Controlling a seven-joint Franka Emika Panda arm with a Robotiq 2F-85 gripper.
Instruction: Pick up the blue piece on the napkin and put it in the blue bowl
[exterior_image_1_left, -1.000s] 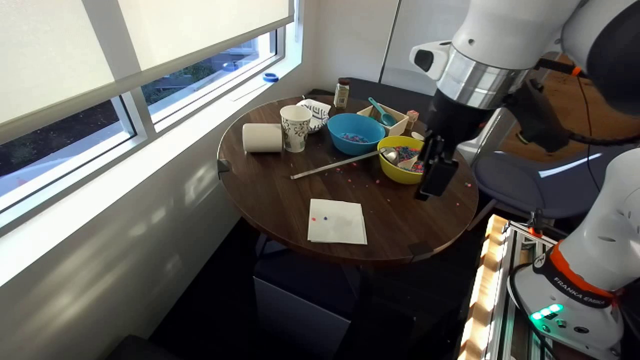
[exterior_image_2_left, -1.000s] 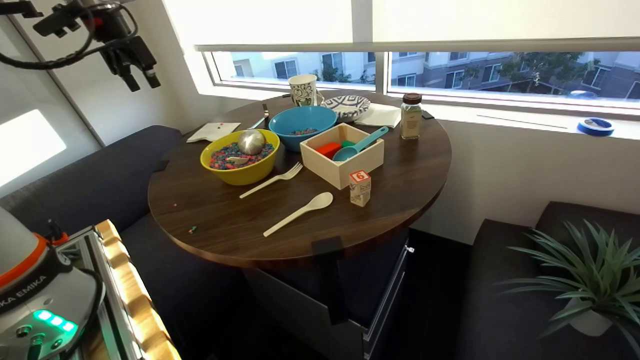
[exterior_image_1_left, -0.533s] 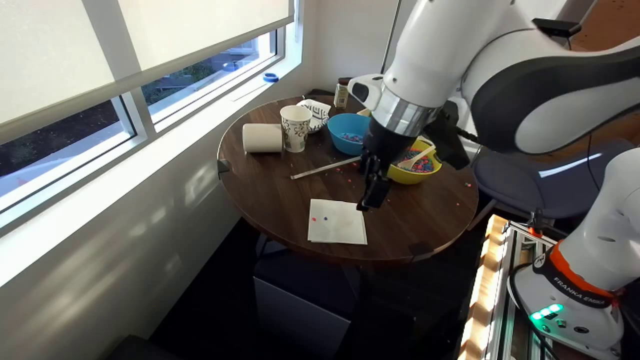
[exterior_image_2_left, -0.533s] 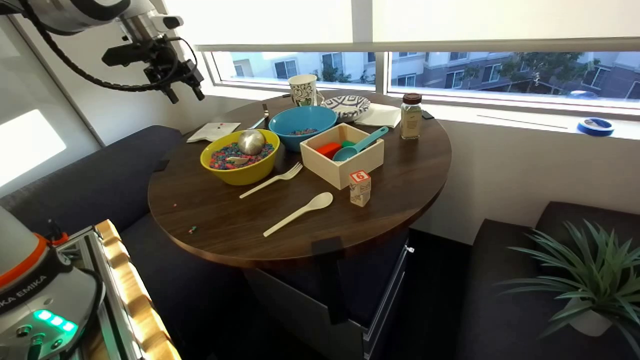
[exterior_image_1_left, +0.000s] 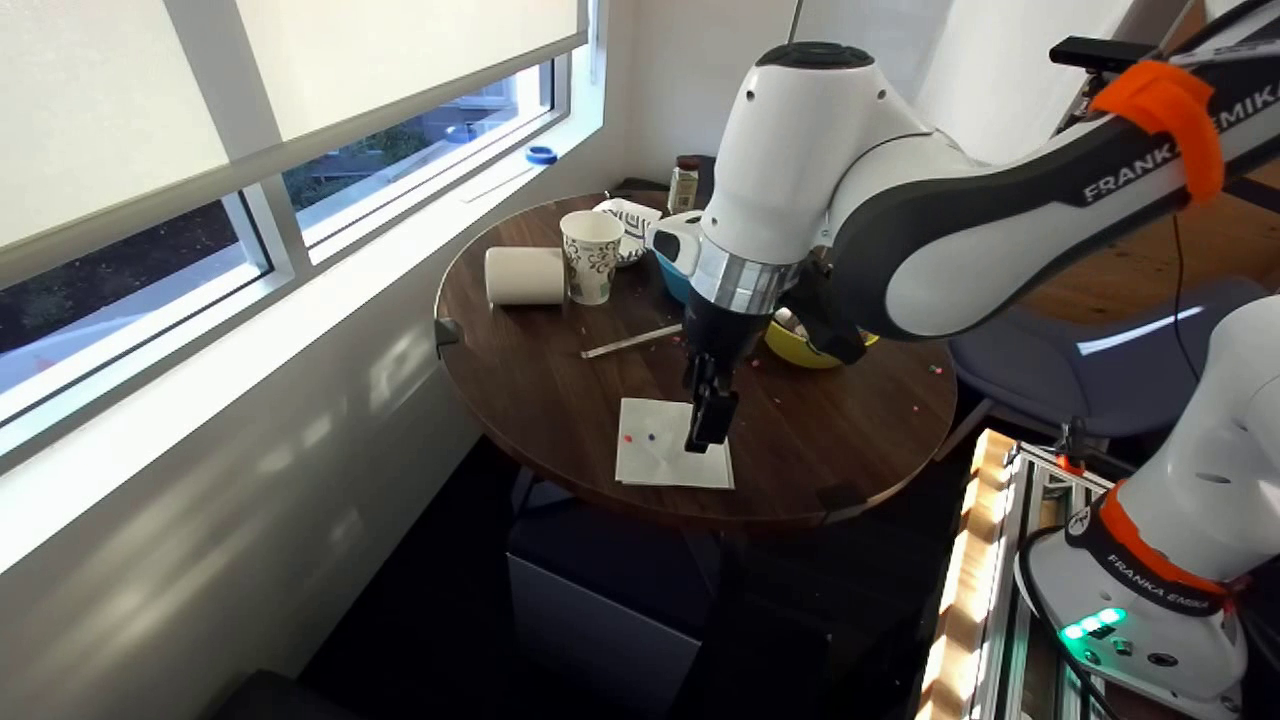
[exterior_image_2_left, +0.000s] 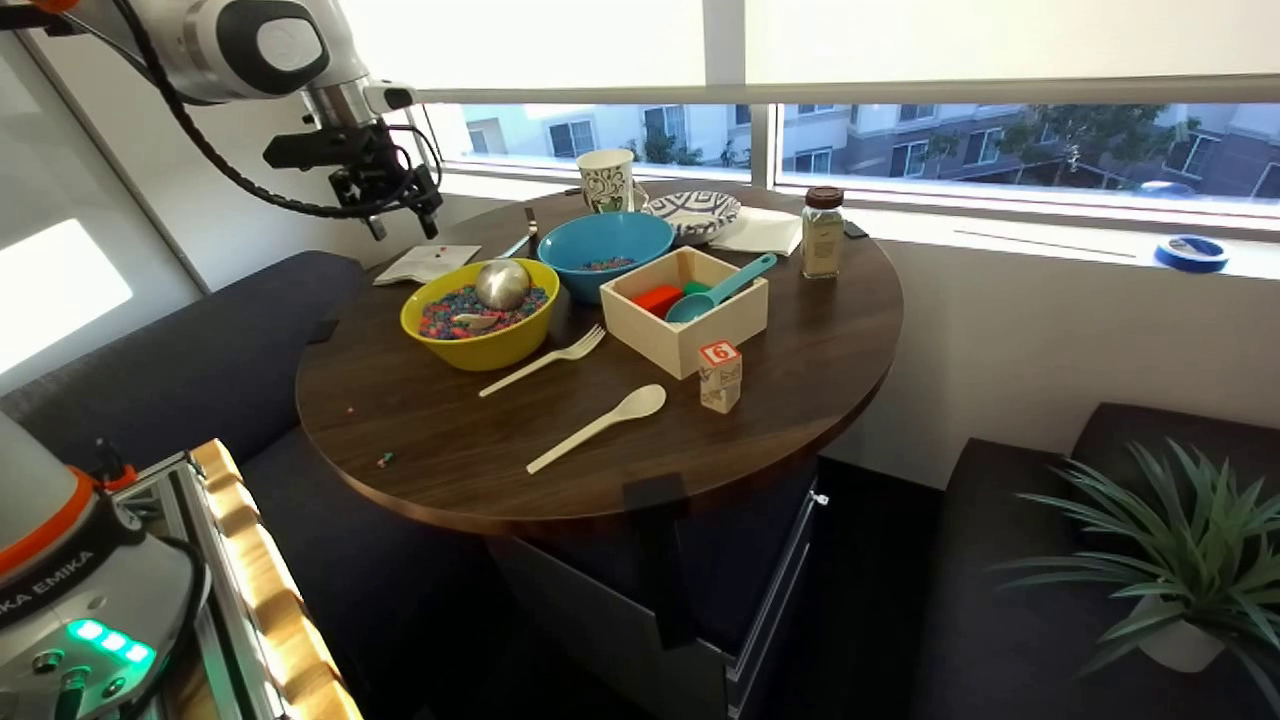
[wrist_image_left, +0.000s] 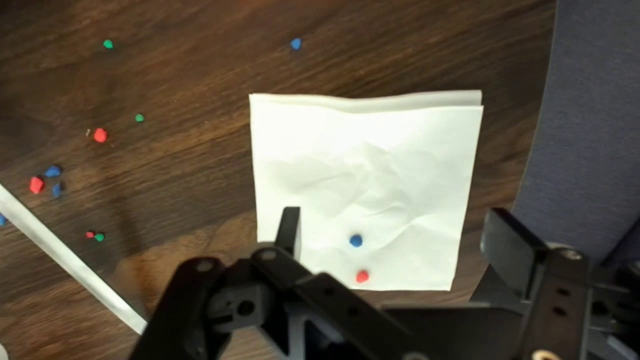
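The blue piece (wrist_image_left: 356, 241) is a tiny round bead on the pale cream napkin (wrist_image_left: 350, 150), beside a red piece (wrist_image_left: 362, 276). It also shows on the napkin (exterior_image_1_left: 670, 468) in an exterior view as a small dark dot (exterior_image_1_left: 652, 437). My gripper (wrist_image_left: 393, 220) is open and empty. In the wrist view the blue piece appears between its fingers, nearer the left one. In an exterior view the gripper (exterior_image_2_left: 404, 232) hangs above the napkin (exterior_image_2_left: 425, 265). The turquoise-blue bowl (exterior_image_2_left: 605, 240) stands on the table with some small pieces inside; my arm hides most of the bowl (exterior_image_1_left: 674, 282) in an exterior view.
A yellow bowl (exterior_image_2_left: 480, 350) with utensils and many pieces stands beside the blue bowl. A wooden box (exterior_image_2_left: 650, 335) holds a scoop. A knife (wrist_image_left: 70, 260), several loose pieces, a paper cup (exterior_image_1_left: 590, 258) and a white roll (exterior_image_1_left: 525, 276) are on the table.
My gripper has moved from beside the yellow bowl across to the napkin and lower. It stays open. The blue piece and bowls have not moved.
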